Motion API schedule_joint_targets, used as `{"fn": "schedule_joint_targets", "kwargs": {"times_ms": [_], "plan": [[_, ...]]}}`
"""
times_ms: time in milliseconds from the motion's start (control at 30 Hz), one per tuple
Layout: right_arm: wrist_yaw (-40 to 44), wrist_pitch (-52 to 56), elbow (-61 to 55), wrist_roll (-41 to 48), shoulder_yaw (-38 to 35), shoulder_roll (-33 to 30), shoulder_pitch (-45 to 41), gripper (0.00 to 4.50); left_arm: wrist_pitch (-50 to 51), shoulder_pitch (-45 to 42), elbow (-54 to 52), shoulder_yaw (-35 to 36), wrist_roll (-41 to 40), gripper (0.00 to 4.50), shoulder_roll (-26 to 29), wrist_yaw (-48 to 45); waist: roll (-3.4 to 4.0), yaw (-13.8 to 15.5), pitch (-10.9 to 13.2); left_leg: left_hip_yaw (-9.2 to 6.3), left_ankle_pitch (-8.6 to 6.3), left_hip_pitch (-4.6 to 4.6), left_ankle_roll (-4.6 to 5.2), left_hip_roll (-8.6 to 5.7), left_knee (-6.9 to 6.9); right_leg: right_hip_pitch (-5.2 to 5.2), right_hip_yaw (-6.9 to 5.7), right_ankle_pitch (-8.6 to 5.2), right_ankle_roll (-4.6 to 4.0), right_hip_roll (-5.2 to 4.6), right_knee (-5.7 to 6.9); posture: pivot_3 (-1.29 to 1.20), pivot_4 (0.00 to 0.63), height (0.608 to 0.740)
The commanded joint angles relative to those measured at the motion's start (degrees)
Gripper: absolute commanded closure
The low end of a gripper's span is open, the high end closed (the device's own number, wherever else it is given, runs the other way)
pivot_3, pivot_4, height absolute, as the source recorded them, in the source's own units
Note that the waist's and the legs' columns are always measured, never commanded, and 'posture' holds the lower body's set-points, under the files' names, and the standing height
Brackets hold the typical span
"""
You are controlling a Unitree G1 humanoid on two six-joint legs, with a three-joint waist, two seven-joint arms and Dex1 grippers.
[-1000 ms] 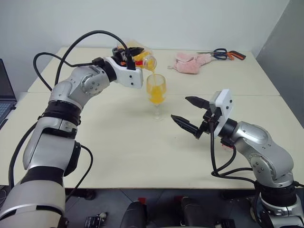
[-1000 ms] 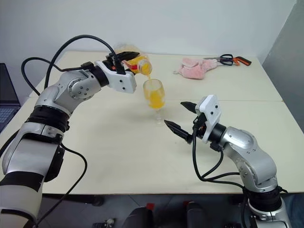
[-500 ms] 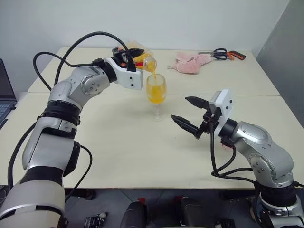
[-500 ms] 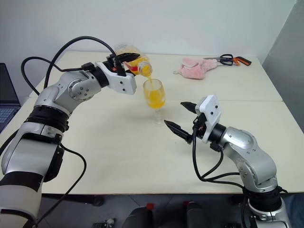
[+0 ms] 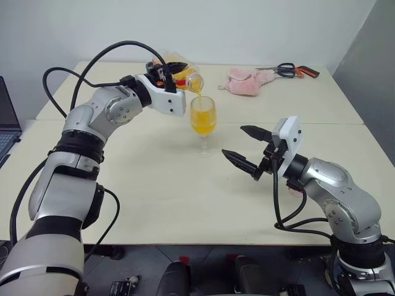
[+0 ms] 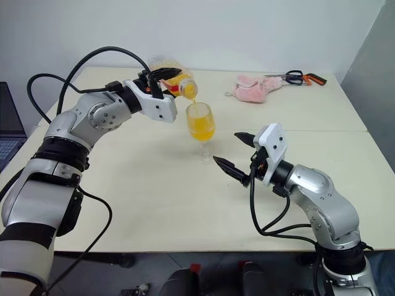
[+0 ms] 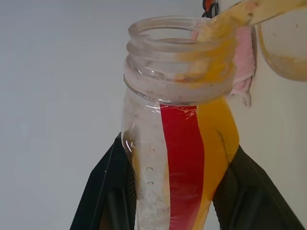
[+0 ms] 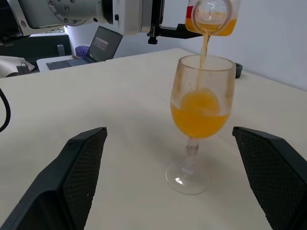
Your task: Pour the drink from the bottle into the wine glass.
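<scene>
Pouring under way: bottle (image 5: 185, 76) tipped nearly level, clamped between the closed fingers of the left gripper (image 5: 174, 69), mouth just above the rim of the glass (image 5: 203, 117), a thin stream of drink (image 8: 199, 114) falling into the bowl. Bowl filled to roughly half in the right wrist view, with orange film up the inside wall. Right gripper (image 5: 247, 148) spread wide and empty, hanging near the glass on its right side, apart from it, not steadying stem or foot. Likely trouble from here: overfilling if the tilt is held too long; stream drifting off the narrow rim if the bottle shifts sideways, spilling onto the table (image 5: 154, 185); mouth knocking the rim and toppling a tall, top-heavy glass on a small foot; a gulp of liquid surging out as air enters the bottle, splashing over the edge. Possible slip of the wet plastic body in the grip too, judging by drink running over the threads in the left wrist view. Table pale cream, smooth and flat, made of sections with visible seams. Farther back, a pink cloth (image 5: 249, 81) and scissors (image 5: 288, 69), well apart from the work. Laptop (image 5: 6, 120) at the left edge. Plain white wall behind.
</scene>
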Motion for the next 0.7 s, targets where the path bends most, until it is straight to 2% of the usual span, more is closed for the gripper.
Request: {"fn": "schedule_joint_targets", "kwargs": {"times_ms": [33, 700], "plan": [[0.54, -1.18, -1.23, 0.79, -0.15, 0.07, -0.25, 0.00, -0.29, -2.87, -0.64, 0.39, -0.22, 2.87, 1.15, 1.30, 0.00, 0.00, 0.00, 0.00, 0.00, 0.00, 0.00, 0.00, 0.00, 0.00, 0.00, 0.00, 0.00, 0.00, 0.00, 0.00, 0.150, 0.740], [0.79, -1.90, -0.77, 1.72, -1.61, 0.68, -0.66, 0.00, -0.23, -3.14, -0.46, -0.22, -0.28, 2.87, 1.21, 1.61, 0.00, 0.00, 0.00, 0.00, 0.00, 0.00, 0.00, 0.00, 0.01, 0.00, 0.00, 0.00, 0.00, 0.00, 0.01, 0.00, 0.150, 0.740]]}}
